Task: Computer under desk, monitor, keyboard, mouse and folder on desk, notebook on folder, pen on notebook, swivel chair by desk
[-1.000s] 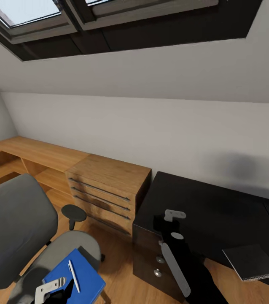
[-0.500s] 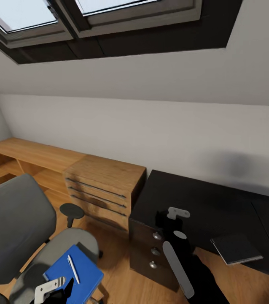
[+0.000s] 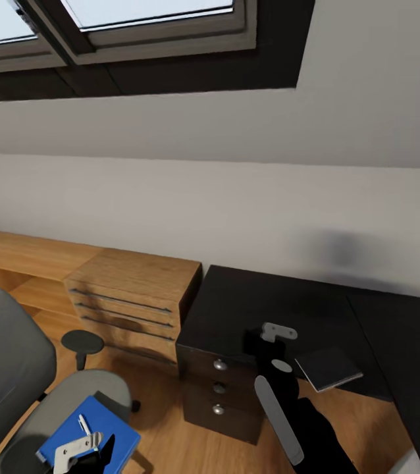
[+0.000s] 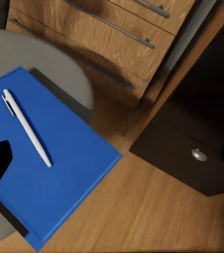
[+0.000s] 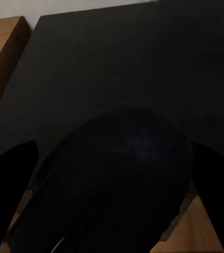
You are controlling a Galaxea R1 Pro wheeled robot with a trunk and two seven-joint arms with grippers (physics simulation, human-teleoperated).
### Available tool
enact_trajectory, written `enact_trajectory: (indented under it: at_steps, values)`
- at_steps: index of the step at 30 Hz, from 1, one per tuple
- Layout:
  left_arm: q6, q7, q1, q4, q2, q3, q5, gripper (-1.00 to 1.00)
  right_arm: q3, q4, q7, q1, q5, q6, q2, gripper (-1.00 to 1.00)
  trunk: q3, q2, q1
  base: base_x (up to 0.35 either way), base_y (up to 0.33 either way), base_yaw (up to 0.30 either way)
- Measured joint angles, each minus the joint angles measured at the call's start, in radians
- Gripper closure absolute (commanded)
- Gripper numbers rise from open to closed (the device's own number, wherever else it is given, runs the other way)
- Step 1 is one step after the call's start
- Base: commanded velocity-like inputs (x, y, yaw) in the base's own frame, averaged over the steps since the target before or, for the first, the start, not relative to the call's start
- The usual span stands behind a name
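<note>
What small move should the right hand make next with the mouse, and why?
Probably move the right hand forward over the desk and lower the mouse onto it. The mouse sits between the hand's fingers, above the desk's near edge, and the notebook lies to its right.

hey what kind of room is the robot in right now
Likely an attic bedroom's study corner: a black desk under a sloped ceiling with a skylight, a grey swivel chair holding a blue folder, and a wooden drawer unit.
</note>
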Motion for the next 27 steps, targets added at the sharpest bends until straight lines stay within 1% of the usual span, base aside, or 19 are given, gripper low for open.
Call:
enact_trajectory:
  at_steps: [3,5,8,11,12,13,14,15,16,17,20,22,27]
  values:
    - [0.003,0.001,0.0,0.015,-0.003,-0.004,-0.001,-1.0,-0.01,-0.011,-0.001,0.0,0.0,0.003,-0.003,1.0,0.011,0.021,-0.012,0.0,0.0,-0.287]
    - [0.0,0.001,0.0,0.056,-0.003,-0.019,-0.004,-1.0,-0.02,-0.025,-0.002,0.001,0.0,0.004,-0.005,1.0,0.018,0.035,-0.019,0.0,0.0,-0.287]
    - [-0.003,0.0,0.0,0.1,-0.002,-0.029,-0.012,-1.0,-0.025,-0.033,-0.003,0.006,0.0,0.006,-0.005,1.0,0.028,0.056,-0.031,0.0,0.0,-0.287]
    - [-0.008,-0.002,0.0,0.213,-0.002,-0.036,-0.021,-1.0,-0.028,-0.046,-0.004,0.011,-0.007,0.006,-0.005,1.0,0.039,0.077,-0.042,0.0,0.0,-0.281]
    - [-0.011,-0.002,0.0,0.238,-0.001,-0.038,-0.022,-1.0,-0.028,-0.05,-0.004,0.012,-0.011,0.007,-0.005,1.0,0.039,0.077,-0.042,0.0,0.0,-0.15]
    - [-0.043,-0.003,0.0,0.304,-0.001,-0.046,-0.022,-1.0,-0.028,-0.059,-0.004,0.018,-0.02,0.007,-0.005,1.0,0.039,0.077,-0.042,0.0,0.0,-0.096]
    - [-0.086,-0.003,0.0,0.346,0.0,-0.051,-0.022,-1.0,-0.028,-0.063,-0.004,0.025,-0.025,0.007,-0.005,1.0,0.039,0.077,-0.042,0.0,0.0,-0.061]
    - [-0.138,-0.004,0.0,0.374,0.0,-0.055,-0.022,-1.0,-0.028,-0.064,-0.004,0.03,-0.028,0.007,-0.005,1.0,0.039,0.077,-0.042,0.0,0.0,-0.049]
    - [-0.164,-0.005,0.0,0.385,0.001,-0.056,-0.022,-1.0,-0.028,-0.065,-0.004,0.032,-0.028,0.007,-0.005,1.0,0.039,0.077,-0.042,0.0,0.0,-0.013]
    - [-0.262,-0.005,0.0,0.417,0.001,-0.059,-0.02,-1.0,-0.028,-0.067,-0.005,0.038,-0.032,0.007,-0.004,1.0,0.039,0.077,-0.042,0.0,0.0,-0.01]
    - [-0.3,-0.006,0.0,0.436,0.001,-0.061,-0.019,-1.0,-0.027,-0.065,-0.005,0.04,-0.033,0.004,-0.004,1.0,0.039,0.078,-0.042,-0.168,0.0,-0.003]
    - [-0.302,-0.006,0.0,0.445,0.002,-0.062,-0.019,-1.0,-0.027,-0.065,-0.004,0.041,-0.032,0.002,-0.004,1.0,0.039,0.077,-0.042,-0.297,0.0,-0.021]
    - [-0.304,-0.005,0.0,0.459,0.002,-0.062,-0.019,-1.0,-0.029,-0.066,-0.005,0.041,-0.032,0.001,-0.005,1.0,0.043,0.077,-0.042,-0.303,0.116,-0.191]
